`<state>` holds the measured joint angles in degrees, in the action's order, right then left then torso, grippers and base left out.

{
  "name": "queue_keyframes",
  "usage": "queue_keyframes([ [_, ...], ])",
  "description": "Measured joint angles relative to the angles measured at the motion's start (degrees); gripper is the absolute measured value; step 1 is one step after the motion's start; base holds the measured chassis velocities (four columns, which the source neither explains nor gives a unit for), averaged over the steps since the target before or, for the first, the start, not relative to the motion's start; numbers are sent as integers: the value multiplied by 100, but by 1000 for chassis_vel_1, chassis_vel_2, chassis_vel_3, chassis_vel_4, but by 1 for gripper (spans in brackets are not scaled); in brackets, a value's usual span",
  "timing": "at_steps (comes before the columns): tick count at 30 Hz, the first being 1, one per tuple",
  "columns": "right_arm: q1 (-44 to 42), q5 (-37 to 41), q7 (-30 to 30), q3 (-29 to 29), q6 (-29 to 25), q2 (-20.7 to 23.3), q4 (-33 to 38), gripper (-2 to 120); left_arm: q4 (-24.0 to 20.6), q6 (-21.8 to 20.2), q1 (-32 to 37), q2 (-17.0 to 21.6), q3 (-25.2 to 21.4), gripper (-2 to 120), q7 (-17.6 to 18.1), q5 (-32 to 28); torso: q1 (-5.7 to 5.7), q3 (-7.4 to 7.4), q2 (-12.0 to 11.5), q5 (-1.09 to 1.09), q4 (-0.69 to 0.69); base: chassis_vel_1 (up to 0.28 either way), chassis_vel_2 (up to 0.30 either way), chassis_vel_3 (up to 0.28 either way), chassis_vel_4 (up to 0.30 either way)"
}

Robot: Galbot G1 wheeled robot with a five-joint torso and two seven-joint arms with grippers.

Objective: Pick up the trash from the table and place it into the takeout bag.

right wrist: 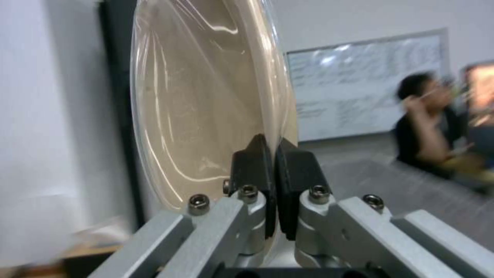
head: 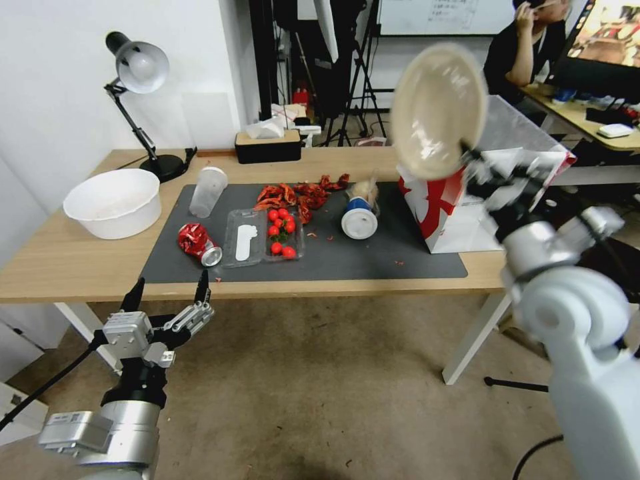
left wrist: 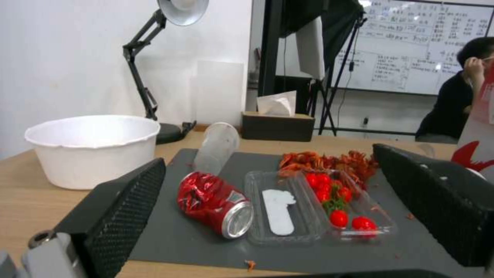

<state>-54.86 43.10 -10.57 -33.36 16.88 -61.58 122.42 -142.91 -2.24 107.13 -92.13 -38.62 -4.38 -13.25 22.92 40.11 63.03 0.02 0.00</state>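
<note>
While the right gripper (head: 471,160) clamps the tan bowl (head: 437,110) by its rim, it holds it on edge above the takeout bag (head: 460,207) at the counter's (head: 80,267) three o'clock end. Left gripper (head: 168,293) hangs with fingers apart off the counter's six o'clock edge, near the crushed red can (head: 198,243).

A white wall (head: 53,100) stands behind a black desk lamp (head: 137,73) and a tissue box (head: 268,143), with a whiteboard (left wrist: 417,46), tripod stands (head: 360,87) and brownish floor (head: 313,387) beyond.
</note>
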Motion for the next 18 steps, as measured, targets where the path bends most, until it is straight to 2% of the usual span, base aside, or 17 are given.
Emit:
queue_keyframes([
  [6, 1154, -873, -58, -54, -138, 471, -1260, 0, -2, 20, 8, -1, -10, 100, -1, -11, 0, 0, 0, -2, 0, 0, 0, 0, 0],
  [13, 1293, -887, -67, -32, 243, 550, -1662, 0, 42, 109, -4, -1, -8, 100, -34, -42, 0, 0, 0, 0, 0, 0, 0, 0, 0],
  [16, 1272, -857, -79, -25, 348, 547, -1686, 5, 44, 110, -1, -1, -3, 100, -42, -54, 0, 0, 0, -1, 0, 0, 0, 0, 0],
  [18, 1256, -829, -77, -22, 404, 539, -1710, 15, 45, 109, -2, 0, -4, 100, -52, -54, 0, 0, 0, -1, 0, 0, 0, 0, 0],
])
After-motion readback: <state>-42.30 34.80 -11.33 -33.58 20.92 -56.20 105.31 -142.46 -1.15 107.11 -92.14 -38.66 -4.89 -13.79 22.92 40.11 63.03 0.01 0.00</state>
